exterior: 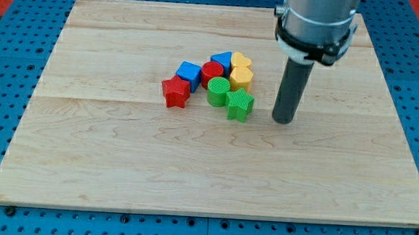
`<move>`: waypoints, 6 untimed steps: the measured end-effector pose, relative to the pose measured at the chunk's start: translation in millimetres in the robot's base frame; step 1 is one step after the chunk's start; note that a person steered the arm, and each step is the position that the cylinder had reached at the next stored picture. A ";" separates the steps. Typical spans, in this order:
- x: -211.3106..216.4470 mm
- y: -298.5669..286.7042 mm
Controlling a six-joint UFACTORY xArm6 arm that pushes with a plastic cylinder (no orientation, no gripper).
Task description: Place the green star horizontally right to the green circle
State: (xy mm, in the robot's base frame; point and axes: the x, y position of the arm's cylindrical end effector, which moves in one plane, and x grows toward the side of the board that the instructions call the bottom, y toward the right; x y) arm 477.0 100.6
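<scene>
Green star (240, 104) is sitting just to the view's left of my tip (283, 121), apart from it by a small gap of bare wood; no jaws on this rig, just a bare rod holding nothing and touching nothing. Star is lying at the lower right of the green circle (218, 92), touching it or nearly so, a little too low to count as level with it. Working outward: yellow hexagon-like block (241, 78) and yellow heart (241, 61) are crowding above the star, red cylinder (212, 72) and blue triangle (222, 60) above the circle, blue cube (189, 74) and red star (175, 91) further to the view's left, all on the wooden board (119, 170). Risks, as I'm judging them: pushing leftward from here is likely driving the star into the circle and shifting the whole cluster; nudging upward from below risks jamming it against the yellow hexagon; an off-centre contact is likely spinning the star away.
</scene>
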 end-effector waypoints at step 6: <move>-2.5 -20.6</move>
